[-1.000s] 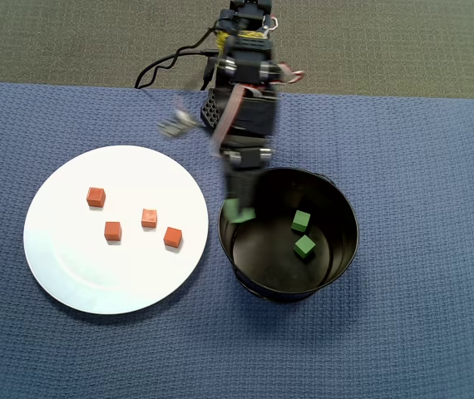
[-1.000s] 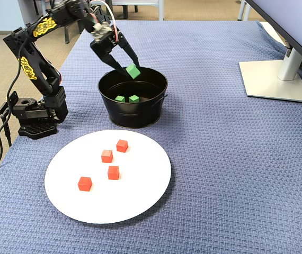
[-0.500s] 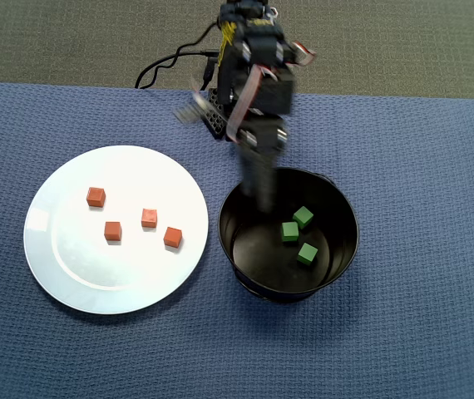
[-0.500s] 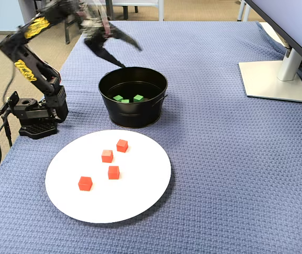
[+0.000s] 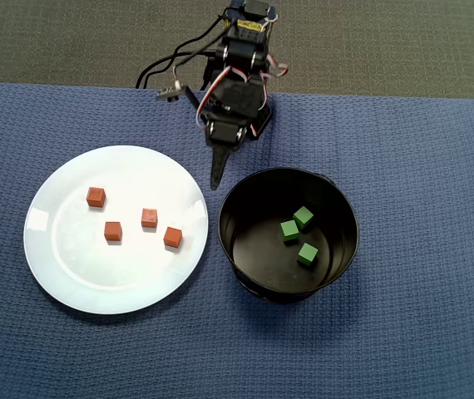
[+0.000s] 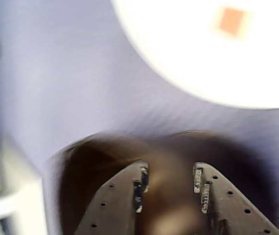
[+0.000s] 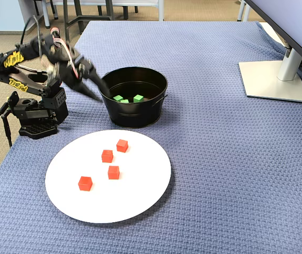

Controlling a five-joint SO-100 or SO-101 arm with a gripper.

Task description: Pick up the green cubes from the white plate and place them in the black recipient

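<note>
From the wrist view my gripper [image 6: 171,188] has its two perforated fingers parted with nothing between them; the picture is smeared, so I won't read more than that. Just beyond and below the fingertips sits the black recipient [image 5: 337,199], and all three green cubes [image 5: 296,230] lie on its shiny floor, clustered close together. Further off, to the other side of the claw, the white plate [image 5: 54,258] carries only four orange-red cubes [image 5: 133,226], well apart from one another, with no green left on it. I judge the sorting finished. Such cubes look light, rigid and matte, so they should not slip; I would pinch one across two opposite flat faces, square to the fingers, not across the corners.
</note>
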